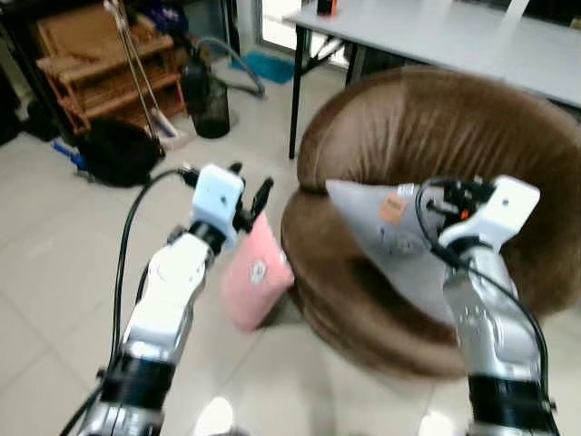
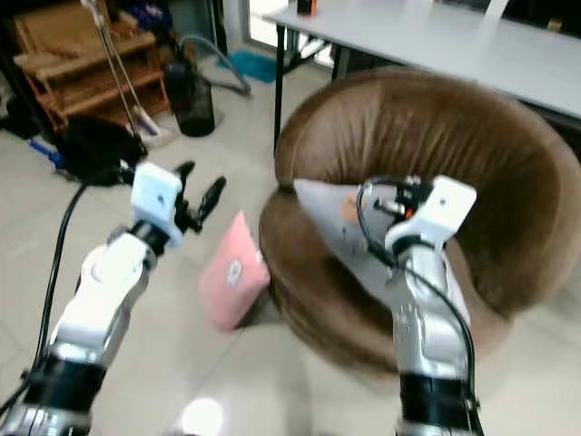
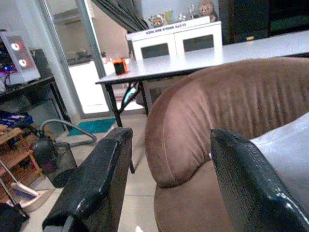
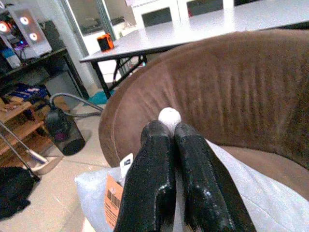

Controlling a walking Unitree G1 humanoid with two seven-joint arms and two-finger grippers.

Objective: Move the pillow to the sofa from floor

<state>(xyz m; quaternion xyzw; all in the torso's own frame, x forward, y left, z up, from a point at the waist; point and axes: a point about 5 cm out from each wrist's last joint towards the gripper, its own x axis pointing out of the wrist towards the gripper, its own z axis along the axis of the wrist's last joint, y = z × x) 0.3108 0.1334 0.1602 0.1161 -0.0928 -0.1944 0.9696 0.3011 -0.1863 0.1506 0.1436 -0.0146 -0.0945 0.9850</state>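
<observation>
My right gripper [image 4: 171, 133], fingers pinched on grey pillow [image 1: 381, 227], has it over sofa [image 1: 436, 118] (unreleased); left gripper [image 3: 169, 179] gapes empty; pink pillow [image 1: 254, 272] remains on floor [image 1: 54, 245].

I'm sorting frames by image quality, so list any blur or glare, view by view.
Left eye view: soft throughout, pink pillow smeared, glare spots on the floor. Right eye view: equally soft. Left wrist view: black fingers and sofa both clear. Right wrist view: orange tag unreadable.

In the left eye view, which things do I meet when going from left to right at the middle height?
Left gripper → pink pillow → grey pillow → right gripper → right side of the brown sofa.
</observation>
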